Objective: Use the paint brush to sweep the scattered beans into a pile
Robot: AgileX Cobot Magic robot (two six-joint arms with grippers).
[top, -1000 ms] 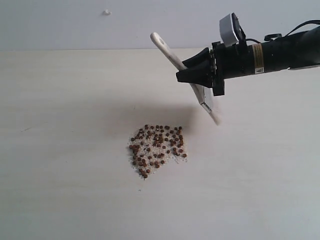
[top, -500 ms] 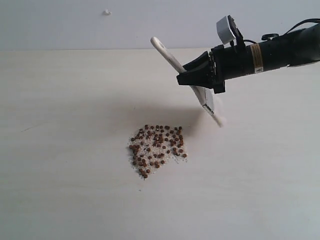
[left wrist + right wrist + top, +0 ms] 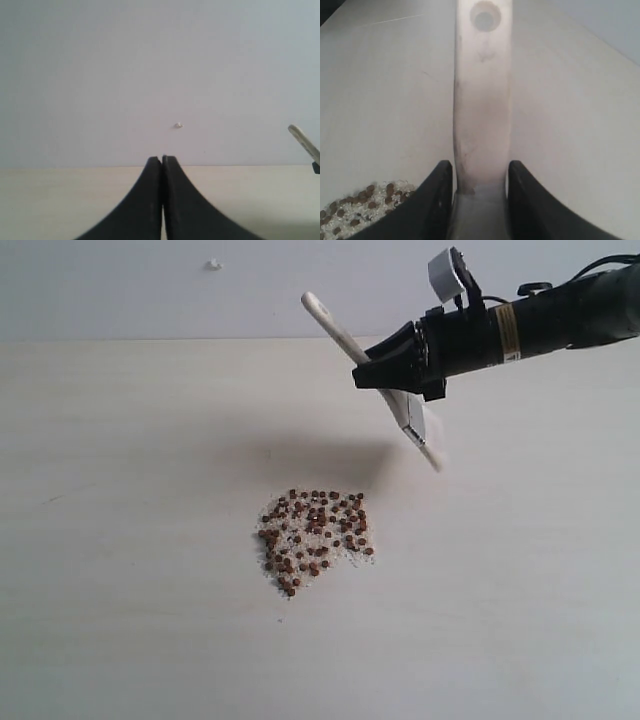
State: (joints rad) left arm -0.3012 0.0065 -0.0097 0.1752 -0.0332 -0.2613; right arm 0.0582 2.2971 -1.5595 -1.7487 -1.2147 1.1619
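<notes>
1. Pale wood-grain table [image 3: 130, 490] against a plain grey wall [image 3: 150, 290]. No bowl, tray or other container is in view.
2. The beans [image 3: 315, 538] lie bare on the table as one loose patch, reddish-brown and mixed with fine whitish grains. A few sit slightly apart at its lower edge.
3. The right gripper [image 3: 375, 372] is clamped on the paint brush [image 3: 338, 332] near the ferrule. In the right wrist view a black jaw presses each narrow edge of the handle.
4. The brush hangs tilted, its holed handle end up and its bristles down, in the air. It is behind and to the right of the patch and touches neither beans nor table.
5. The left gripper [image 3: 162, 165] has its jaws pressed together on nothing and stays out of the work.
6. Step in hand, as judged: moving the brush into place to sweep, since the beans are still loosely scattered.
7. Next move, as judged: lower the bristles to the table just outside the stragglers and draw them inward lightly, so that the round beans do not roll away.
</notes>
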